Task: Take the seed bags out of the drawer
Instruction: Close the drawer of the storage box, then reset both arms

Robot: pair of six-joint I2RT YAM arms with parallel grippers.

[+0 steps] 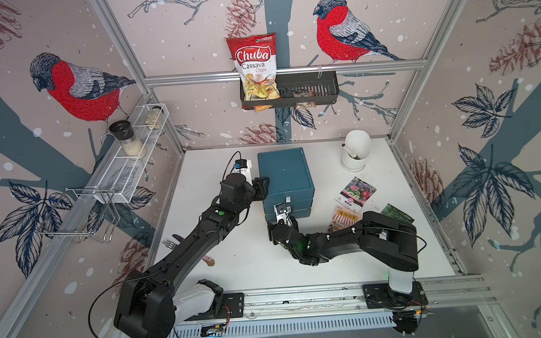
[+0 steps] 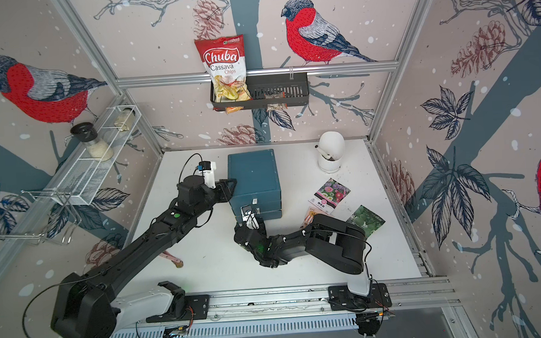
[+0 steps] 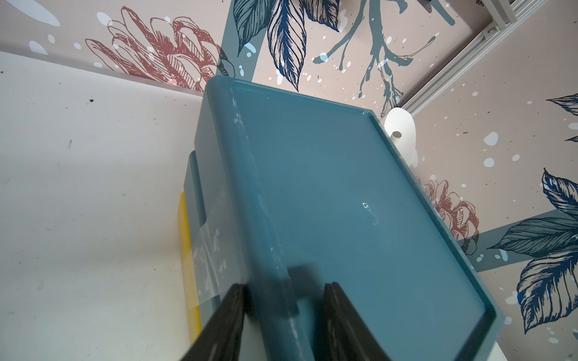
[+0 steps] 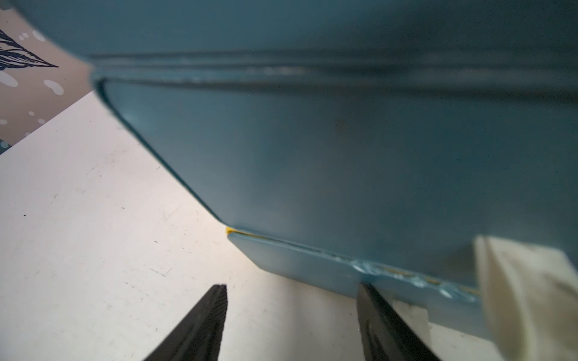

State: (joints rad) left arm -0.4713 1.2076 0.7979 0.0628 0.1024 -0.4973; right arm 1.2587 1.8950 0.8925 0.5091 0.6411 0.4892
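Okay, left gripper [image 3: 283, 287] pinches the side rim of the teal drawer unit [image 1: 283, 172], likely bracing it. Right gripper [image 4: 291, 287], jaws apart and empty, sits at the drawer front. Flat on the table [image 1: 242, 260], rightward: flower seed bag [image 1: 355, 193], long axis diagonal; orange seed bag [image 1: 345, 218], half hidden; green seed bag [image 2: 365, 221], diagonal.

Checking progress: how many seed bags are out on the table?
3. The pink-flower packet lies right of the blue drawer unit; the orange packet just in front of it, partly behind the right arm; the green packet farther right. Others may be hidden.
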